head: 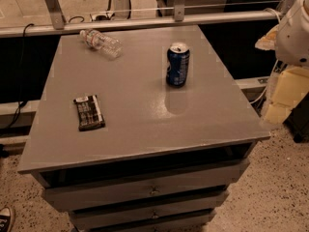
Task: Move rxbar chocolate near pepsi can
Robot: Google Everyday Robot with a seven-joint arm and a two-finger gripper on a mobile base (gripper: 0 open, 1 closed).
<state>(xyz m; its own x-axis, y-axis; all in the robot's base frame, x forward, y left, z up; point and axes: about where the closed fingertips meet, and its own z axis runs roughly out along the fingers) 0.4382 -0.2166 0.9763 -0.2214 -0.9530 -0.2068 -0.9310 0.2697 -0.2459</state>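
The rxbar chocolate (89,112) lies flat on the grey counter (140,134), close to the left edge and a little nearer the front edge than the back. Its black wrapper faces up, and its long side runs roughly front to back. The pepsi can (177,65) stands upright well apart from it, in the right half of the counter toward the back edge, silver top up. A faint reflection of the can shows on the surface just in front of it. Bare counter separates the bar and the can.

Near the back left corner, a clear plastic bottle (100,41) lies on its side, away from both.

The claw (282,98) hangs off the counter beyond the right edge, pale and cream-coloured, below the white rounded body of the arm (295,30). It touches nothing on the counter and holds nothing that I can see; whether it is open or closed I cannot tell.

Drawers (149,190) sit stacked under the front edge.
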